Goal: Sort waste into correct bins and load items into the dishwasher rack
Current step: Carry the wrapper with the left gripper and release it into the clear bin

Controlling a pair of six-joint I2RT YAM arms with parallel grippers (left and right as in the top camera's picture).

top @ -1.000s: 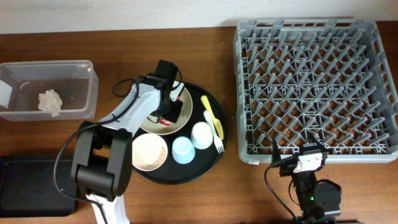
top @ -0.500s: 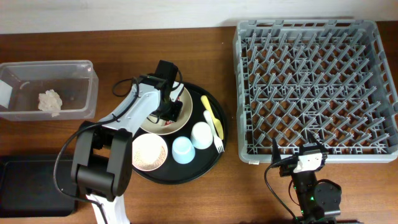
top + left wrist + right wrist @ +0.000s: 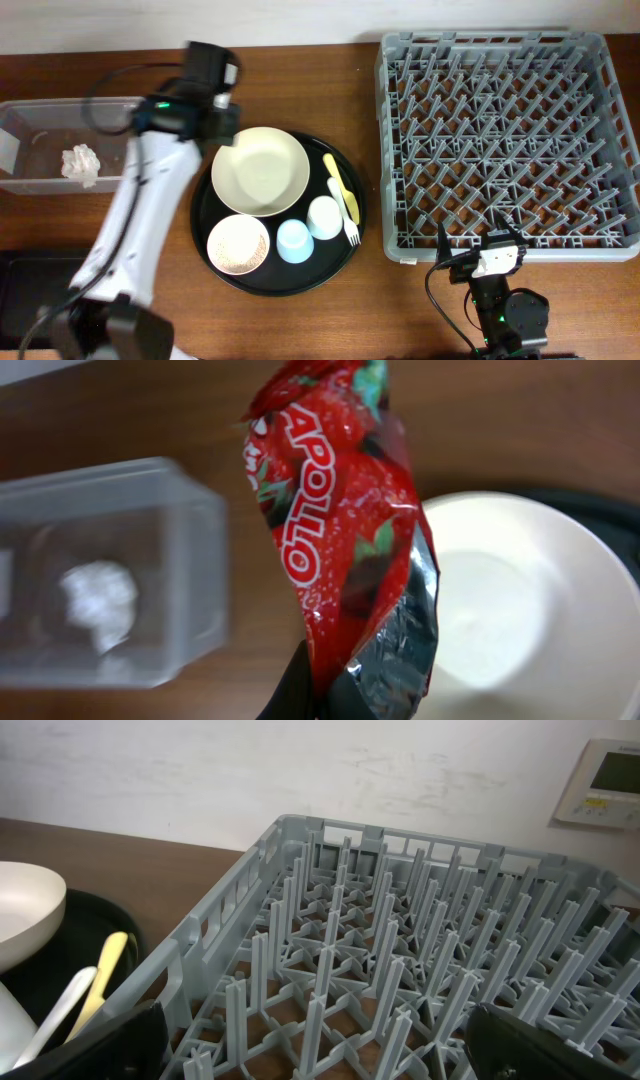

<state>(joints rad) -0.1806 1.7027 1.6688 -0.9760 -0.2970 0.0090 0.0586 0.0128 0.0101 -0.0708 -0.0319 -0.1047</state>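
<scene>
My left gripper [image 3: 196, 112] is raised between the clear tub [image 3: 140, 120] and the cream bowl [image 3: 262, 172]. In the left wrist view it [image 3: 338, 698] is shut on the crinkled red snack wrapper [image 3: 340, 530], held above the wood, with the tub [image 3: 190, 560] and its white tissue [image 3: 95, 595] to the left. The wrapper is hidden in the overhead view. The pink bowl [image 3: 238, 244] holds rice-like grains. The light blue cup [image 3: 292, 240], white cup [image 3: 323, 216], white fork and yellow utensil [image 3: 343, 195] lie on the round black tray [image 3: 300, 282]. My right gripper [image 3: 478, 248] is open and empty at the front edge of the grey rack [image 3: 510, 140].
The flat black bin [image 3: 40, 290] sits at the front left corner. The tissue [image 3: 80, 163] lies in the clear tub. The right wrist view shows the rack's pegs [image 3: 400, 940] and the fork [image 3: 95, 985].
My left gripper has lifted off the cream bowl with the red wrapper and moved left and back towards the clear tub. The bowl is now uncovered. The right arm has not moved.
</scene>
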